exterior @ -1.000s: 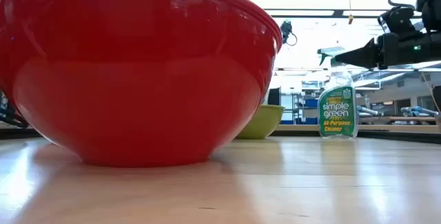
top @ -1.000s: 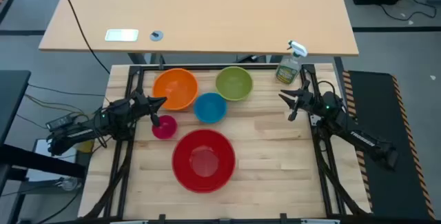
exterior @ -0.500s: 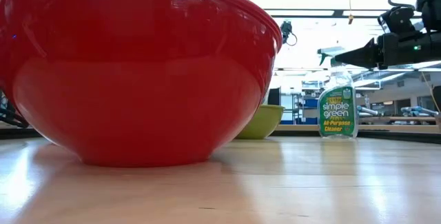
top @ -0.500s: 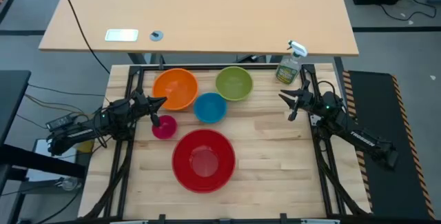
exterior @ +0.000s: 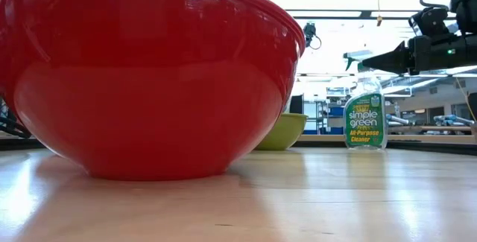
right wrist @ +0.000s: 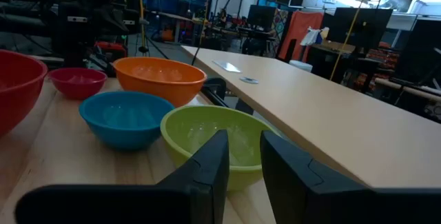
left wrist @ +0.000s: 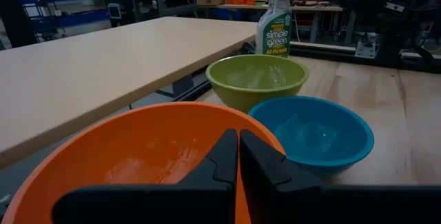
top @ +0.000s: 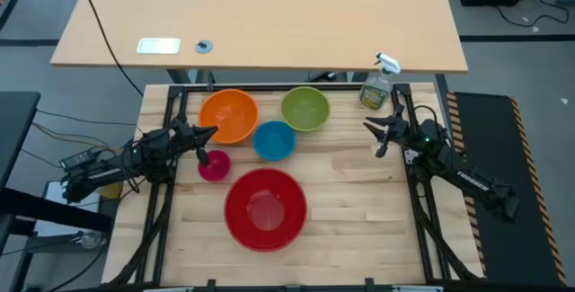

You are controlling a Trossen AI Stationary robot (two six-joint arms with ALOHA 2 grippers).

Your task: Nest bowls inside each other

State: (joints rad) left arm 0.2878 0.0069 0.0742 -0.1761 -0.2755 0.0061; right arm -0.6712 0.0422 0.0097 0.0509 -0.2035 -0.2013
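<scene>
Five bowls stand upright on their bases on the wooden table. The orange bowl (top: 228,116), green bowl (top: 305,109) and blue bowl (top: 274,140) are toward the far edge. The small pink bowl (top: 214,165) is at the left, and the large red bowl (top: 265,207) is nearer the front. My left gripper (top: 212,134) hovers shut at the left edge, level, between the orange bowl (left wrist: 145,162) and the pink bowl. My right gripper (top: 369,128) hovers at the right edge, level, slightly open and empty, facing the green bowl (right wrist: 220,138).
A green spray bottle (top: 377,84) stands at the table's far right corner, just beyond my right gripper. A light desk (top: 260,13) lies past the far edge. Bare wood (top: 359,211) lies right of the red bowl, which fills the low view (exterior: 149,78).
</scene>
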